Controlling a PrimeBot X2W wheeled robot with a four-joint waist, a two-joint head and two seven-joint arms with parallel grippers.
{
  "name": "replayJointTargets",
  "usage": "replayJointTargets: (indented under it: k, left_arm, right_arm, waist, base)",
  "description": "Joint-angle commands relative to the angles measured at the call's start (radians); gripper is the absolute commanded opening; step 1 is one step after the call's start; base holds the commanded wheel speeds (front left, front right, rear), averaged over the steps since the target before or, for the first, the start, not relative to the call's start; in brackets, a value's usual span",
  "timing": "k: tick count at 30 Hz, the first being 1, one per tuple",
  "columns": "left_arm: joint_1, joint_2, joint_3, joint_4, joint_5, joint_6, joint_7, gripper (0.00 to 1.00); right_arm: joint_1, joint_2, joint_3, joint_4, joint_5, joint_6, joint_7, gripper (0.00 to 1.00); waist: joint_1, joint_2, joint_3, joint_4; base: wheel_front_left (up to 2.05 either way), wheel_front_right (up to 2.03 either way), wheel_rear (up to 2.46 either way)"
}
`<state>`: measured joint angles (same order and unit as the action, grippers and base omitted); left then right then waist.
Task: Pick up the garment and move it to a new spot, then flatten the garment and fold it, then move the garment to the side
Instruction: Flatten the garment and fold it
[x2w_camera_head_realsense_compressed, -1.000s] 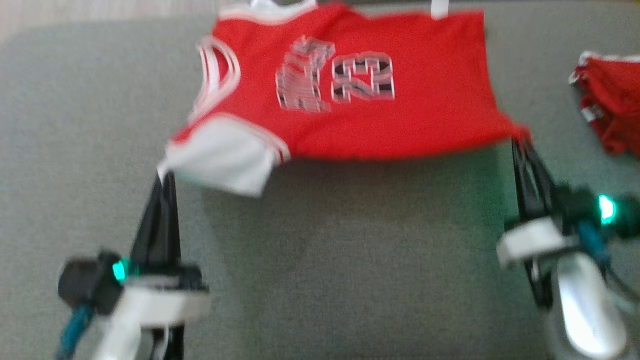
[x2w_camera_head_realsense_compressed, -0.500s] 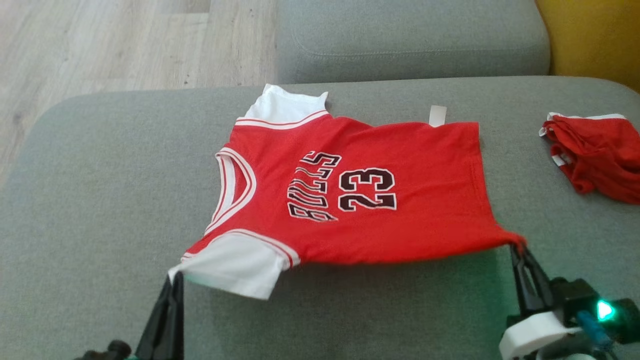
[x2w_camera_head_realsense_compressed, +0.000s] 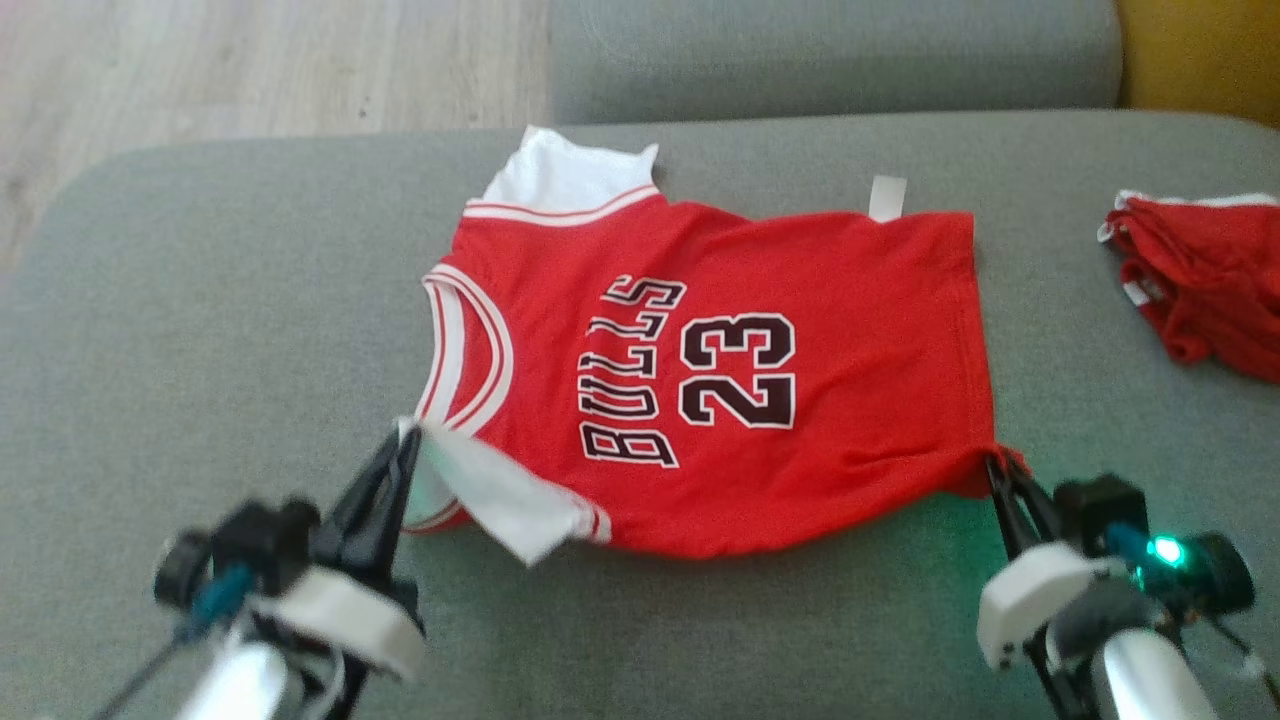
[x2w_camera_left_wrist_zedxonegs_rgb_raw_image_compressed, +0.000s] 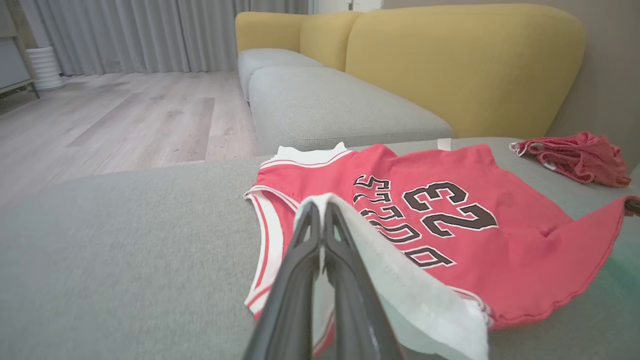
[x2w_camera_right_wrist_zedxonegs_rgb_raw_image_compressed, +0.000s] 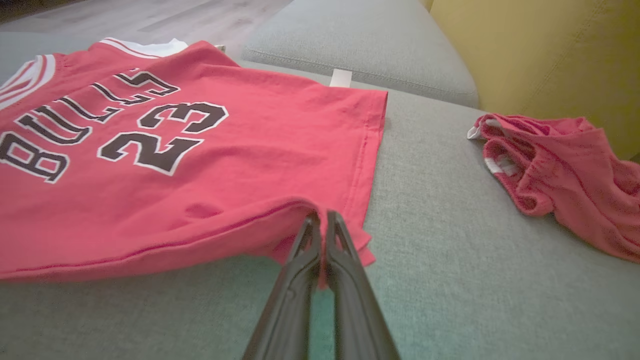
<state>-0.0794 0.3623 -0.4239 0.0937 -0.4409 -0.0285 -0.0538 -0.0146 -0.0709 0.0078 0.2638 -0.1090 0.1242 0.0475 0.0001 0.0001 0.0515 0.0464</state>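
The red short-sleeved jersey with white sleeves (x2w_camera_head_realsense_compressed: 720, 370) (black "BULLS 23" lettering facing up) lies spread across the middle of the grey fabric seat cushion (x2w_camera_head_realsense_compressed: 200, 330), with its neckline toward the robot's left and its hem toward the right. Its near edge is raised off the cushion at both ends. The left gripper (x2w_camera_head_realsense_compressed: 405, 440) has its fingers pressed together on the edge of the near white sleeve (x2w_camera_head_realsense_compressed: 500, 490), which is lifted clear of the seat. The right gripper (x2w_camera_head_realsense_compressed: 995, 470) pinches the near red hem corner (x2w_camera_head_realsense_compressed: 965, 470), fingers closed on the cloth. The far white sleeve (x2w_camera_head_realsense_compressed: 565, 175) lies flat, and a small white label (x2w_camera_head_realsense_compressed: 887, 197) sticks out past the jersey's far edge. Well apart to the right, a crumpled red garment (x2w_camera_head_realsense_compressed: 1200, 290) sits on the same cushion. Beyond are a second grey cushion (x2w_camera_head_realsense_compressed: 830, 50), a yellow sofa back (x2w_camera_left_wrist_zedxonegs_rgb_raw_image_compressed: 465, 65) and a pale wooden floor (x2w_camera_head_realsense_compressed: 250, 70).
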Motion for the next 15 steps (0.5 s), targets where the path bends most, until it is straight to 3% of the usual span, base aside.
replayJointTargets:
  k: [1, 7, 15]
  left_arm:
    - [-0.108, 0.03, 0.035, 0.004, 0.013, -0.015, 0.007, 0.0]
    - [-0.32, 0.031, 0.02, 0.152, 0.01, -0.065, 0.036, 0.0]
    - [-0.477, 0.014, -0.001, 0.349, 0.002, -0.087, 0.013, 0.0]
  right_arm:
    - [-0.072, -0.025, 0.034, -0.012, 0.014, 0.007, 0.015, 0.0]
    - [-0.222, -0.053, 0.065, 0.078, 0.039, 0.007, 0.073, 0.0]
    - [-0.373, -0.078, 0.129, 0.197, 0.06, 0.007, 0.103, 0.0]
  waist:
    - [-0.0001, -0.0001, 0.023, -0.012]
    - [-0.0001, -0.0001, 0.083, -0.034]
    - [-0.0001, -0.0001, 0.135, -0.053]
  base:
    - [0.0, 0.0, 0.0]
    - [0.0, 0.0, 0.0]
    - [0.0, 0.0, 0.0]
